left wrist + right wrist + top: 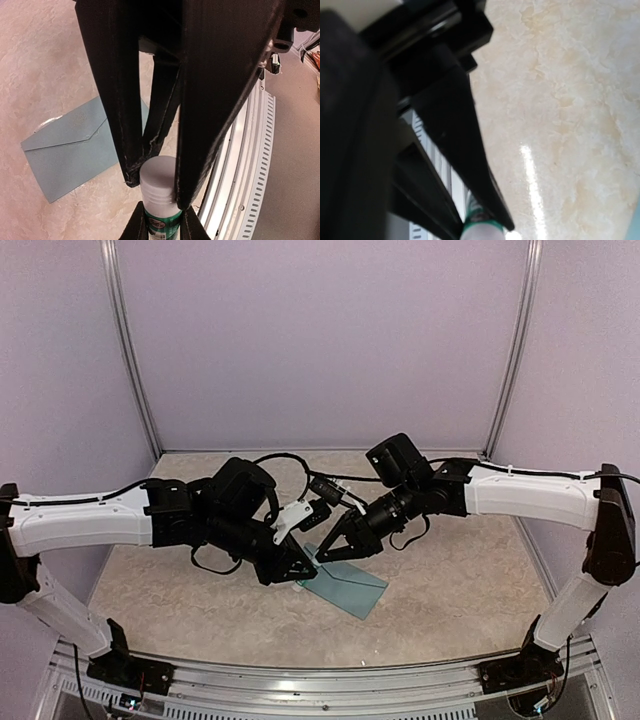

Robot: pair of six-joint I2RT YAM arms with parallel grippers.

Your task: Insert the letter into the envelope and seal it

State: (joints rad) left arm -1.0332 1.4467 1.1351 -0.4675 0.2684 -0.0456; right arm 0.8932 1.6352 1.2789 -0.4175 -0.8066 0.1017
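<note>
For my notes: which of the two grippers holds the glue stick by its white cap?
The right gripper: it clamps the white cap of the glue stick, while the left gripper holds it lower down.

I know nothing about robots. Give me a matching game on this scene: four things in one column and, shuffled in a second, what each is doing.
Things:
1. envelope
2. glue stick
3. left gripper
4. right gripper

States:
a. clamps the green tube
b. lies flat on the table, teal-blue
c. clamps the white cap
d. gripped by both grippers at once

Pairs: 1-b; 2-d; 3-a; 4-c
</note>
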